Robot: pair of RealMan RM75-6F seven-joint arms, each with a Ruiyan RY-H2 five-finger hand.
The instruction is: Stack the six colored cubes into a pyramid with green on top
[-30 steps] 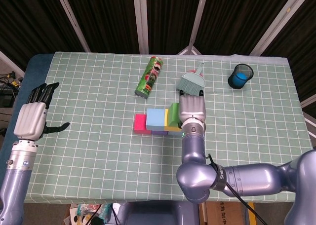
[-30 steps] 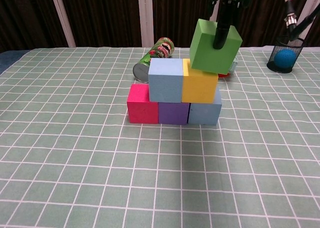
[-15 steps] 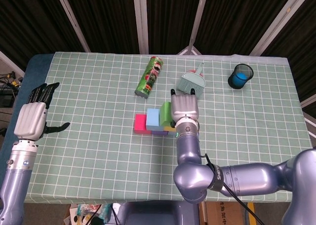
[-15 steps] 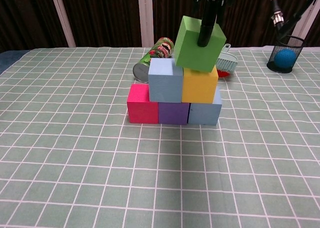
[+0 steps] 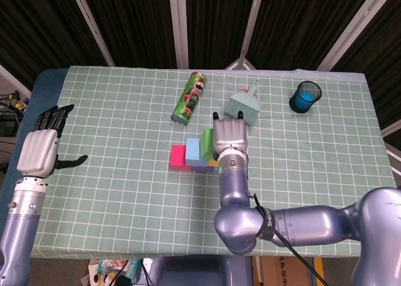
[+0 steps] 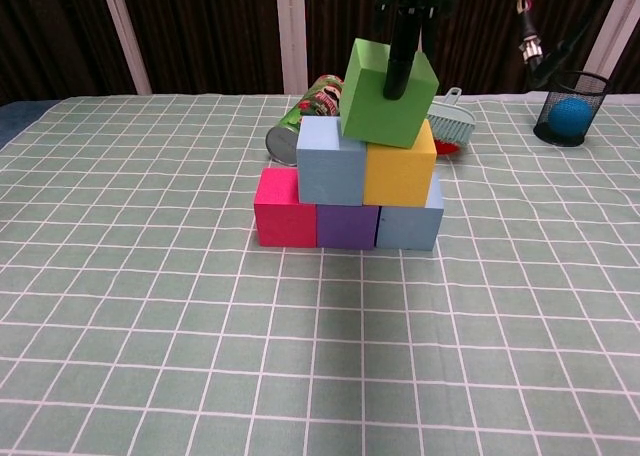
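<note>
Green checked cloth [image 6: 150, 326] covers my whole table, with dark curtains behind it. Nearest me in the chest view sits the bottom row of cubes: the pink cube [image 6: 285, 208] on the left, the purple cube [image 6: 347, 226] touching it in the middle, and a pale blue cube [image 6: 408, 226] on the right end. On top of them I see a second light blue cube [image 6: 331, 160] beside the yellow cube [image 6: 400, 169], the two touching.

My right hand [image 5: 229, 135] holds the green cube [image 6: 388, 93] from above, one dark finger [image 6: 402, 56] running down its front face. That cube is tilted and sits over the seam of the second row, its lower edge at the tops of the blue and yellow cubes; I cannot tell whether it rests on them.

My left hand [image 5: 40, 149] hangs off at the table's left edge, well apart from the stack, fingers spread and holding nothing.

Behind the stack lies a green chip can [image 5: 190, 97] on its side, a teal brush [image 5: 243, 103] just right of it, and far right a black mesh cup [image 5: 305, 96] with a blue ball [image 6: 571, 113] inside.
</note>
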